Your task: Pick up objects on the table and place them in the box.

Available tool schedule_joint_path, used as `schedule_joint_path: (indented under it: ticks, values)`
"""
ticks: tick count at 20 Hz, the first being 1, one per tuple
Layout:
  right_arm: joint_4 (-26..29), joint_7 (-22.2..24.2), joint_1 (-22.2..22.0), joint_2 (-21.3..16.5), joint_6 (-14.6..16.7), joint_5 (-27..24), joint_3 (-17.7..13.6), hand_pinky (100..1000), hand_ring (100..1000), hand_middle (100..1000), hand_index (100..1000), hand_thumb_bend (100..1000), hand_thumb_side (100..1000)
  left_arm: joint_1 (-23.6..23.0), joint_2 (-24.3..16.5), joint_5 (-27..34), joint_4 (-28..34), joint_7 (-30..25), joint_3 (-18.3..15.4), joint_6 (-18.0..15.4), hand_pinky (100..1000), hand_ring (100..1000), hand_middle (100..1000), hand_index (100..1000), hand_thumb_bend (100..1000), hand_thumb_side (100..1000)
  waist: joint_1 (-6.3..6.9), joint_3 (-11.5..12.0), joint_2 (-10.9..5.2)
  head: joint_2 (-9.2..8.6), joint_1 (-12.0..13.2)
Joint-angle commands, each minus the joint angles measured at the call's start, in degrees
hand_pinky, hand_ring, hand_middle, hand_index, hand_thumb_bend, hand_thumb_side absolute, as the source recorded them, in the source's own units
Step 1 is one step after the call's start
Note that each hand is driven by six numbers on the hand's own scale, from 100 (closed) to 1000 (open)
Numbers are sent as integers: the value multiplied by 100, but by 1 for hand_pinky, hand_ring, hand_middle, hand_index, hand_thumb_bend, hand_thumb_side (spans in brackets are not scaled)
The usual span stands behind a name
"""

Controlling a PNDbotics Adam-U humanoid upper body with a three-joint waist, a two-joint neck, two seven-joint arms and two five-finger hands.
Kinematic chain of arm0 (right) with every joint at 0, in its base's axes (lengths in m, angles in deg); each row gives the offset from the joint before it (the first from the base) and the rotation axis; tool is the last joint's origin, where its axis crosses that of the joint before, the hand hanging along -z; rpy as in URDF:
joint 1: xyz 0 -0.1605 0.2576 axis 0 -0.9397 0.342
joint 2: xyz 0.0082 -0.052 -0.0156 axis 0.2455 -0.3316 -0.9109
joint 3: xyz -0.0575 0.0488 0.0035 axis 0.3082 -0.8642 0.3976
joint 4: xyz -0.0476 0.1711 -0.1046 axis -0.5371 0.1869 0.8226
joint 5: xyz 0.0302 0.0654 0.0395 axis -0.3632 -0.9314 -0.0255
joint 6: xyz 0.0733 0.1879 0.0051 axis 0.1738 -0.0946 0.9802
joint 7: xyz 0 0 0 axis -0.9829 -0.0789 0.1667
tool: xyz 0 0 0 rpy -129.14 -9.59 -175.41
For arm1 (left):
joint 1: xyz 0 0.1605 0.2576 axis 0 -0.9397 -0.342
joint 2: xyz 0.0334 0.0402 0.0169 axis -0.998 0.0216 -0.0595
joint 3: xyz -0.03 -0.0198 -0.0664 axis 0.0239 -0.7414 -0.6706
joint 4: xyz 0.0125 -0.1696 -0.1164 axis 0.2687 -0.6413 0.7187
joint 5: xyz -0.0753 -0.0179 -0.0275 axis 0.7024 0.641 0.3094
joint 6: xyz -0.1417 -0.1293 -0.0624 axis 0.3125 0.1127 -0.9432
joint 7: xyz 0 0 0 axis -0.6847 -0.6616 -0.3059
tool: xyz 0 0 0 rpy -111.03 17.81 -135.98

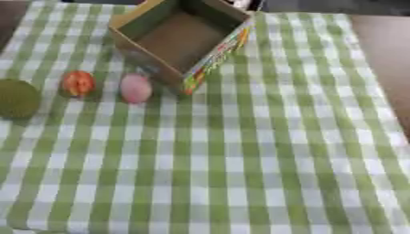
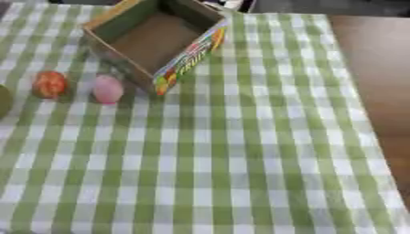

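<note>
An open cardboard box (image 1: pixel 181 39) with a colourful printed side stands at the far middle-left of the table, and its inside looks bare. In front of it, in a row on the cloth, lie a pink egg-shaped object (image 1: pixel 135 87), an orange-red round object (image 1: pixel 78 83) and a larger dull-green round object (image 1: pixel 16 98) at the left edge. The pink object lies close to the box's near corner. Neither of my hands shows in either view.
A green and white checked cloth (image 1: pixel 240 151) covers the table. Brown tabletop (image 2: pixel 376 73) shows bare along the right side beyond the cloth's edge. The near and right parts of the cloth hold nothing.
</note>
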Motion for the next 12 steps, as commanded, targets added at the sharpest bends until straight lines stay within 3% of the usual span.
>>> schedule_joint_path:
  ticks: [1, 2, 3, 9, 12]
  values:
    - [91, -15, 55, -194, -3, 35, -55, 771, 768, 575, 842, 100, 530, 1, -350, -248, 80, -263, 3, 178, 672, 638, 713, 867, 152, 341, 29, 3, -103, 27, 79]
    - [91, -14, 59, -197, -3, 34, -54, 771, 767, 575, 842, 100, 534, -4, -384, -309, 80, -344, 19, 222, 673, 639, 713, 867, 192, 310, 32, 2, -104, 25, 105]
    - [91, -12, 64, -200, -2, 33, -52, 771, 767, 575, 842, 100, 529, -3, -414, -354, 80, -422, 35, 249, 674, 639, 714, 867, 151, 333, 36, 0, -105, 22, 126]
    - [91, -7, 60, -206, -5, 27, -48, 768, 768, 575, 842, 100, 529, 75, -502, -375, 80, -885, 18, 295, 676, 639, 713, 870, 172, 312, 52, -7, -114, 1, 134]
    - [91, -65, 60, -204, 11, -2, -59, 761, 766, 568, 837, 100, 525, 87, -596, -377, 80, -1119, 73, 428, 692, 649, 723, 882, 247, 313, 60, -12, -117, -8, 118]
